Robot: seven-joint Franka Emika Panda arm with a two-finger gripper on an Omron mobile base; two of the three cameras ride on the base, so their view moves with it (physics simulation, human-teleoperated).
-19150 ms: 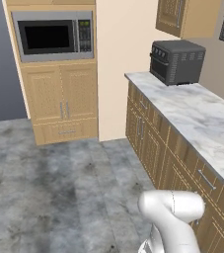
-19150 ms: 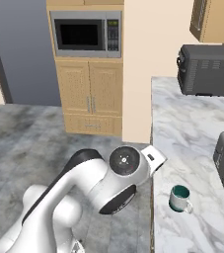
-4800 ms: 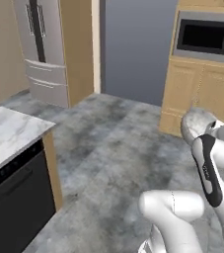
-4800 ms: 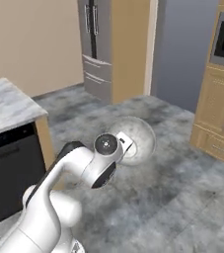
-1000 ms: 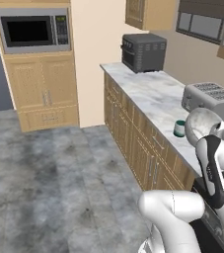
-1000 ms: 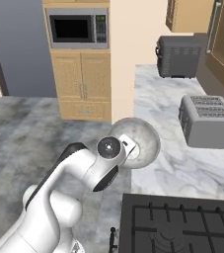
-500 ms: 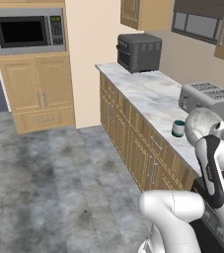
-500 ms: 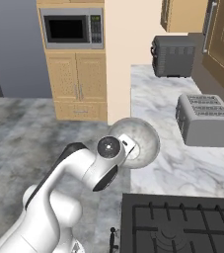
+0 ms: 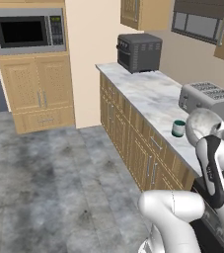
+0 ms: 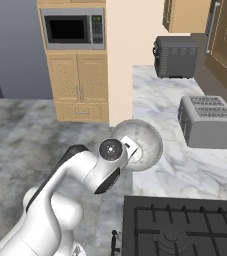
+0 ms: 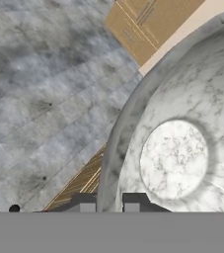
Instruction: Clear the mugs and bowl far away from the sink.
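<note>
Your end effector [image 11: 108, 203] pinched the marbled bowl's [image 11: 182, 148] rim, holding it above the worktop [image 10: 185, 160] near the teal mug [image 9: 178, 128].

We see a marble bench [image 9: 148, 94] carrying a black toaster oven [image 9: 139, 52] at its far end and a silver toaster [image 10: 208, 121] nearer. A built-in microwave [image 10: 73, 28] sits above wooden cabinet doors [image 9: 34, 95]; a black stovetop [image 10: 185, 225] lies nearest.

Flat even rendered light, soft faint shadows, no glare, sharp focus, slightly coarse textures
</note>
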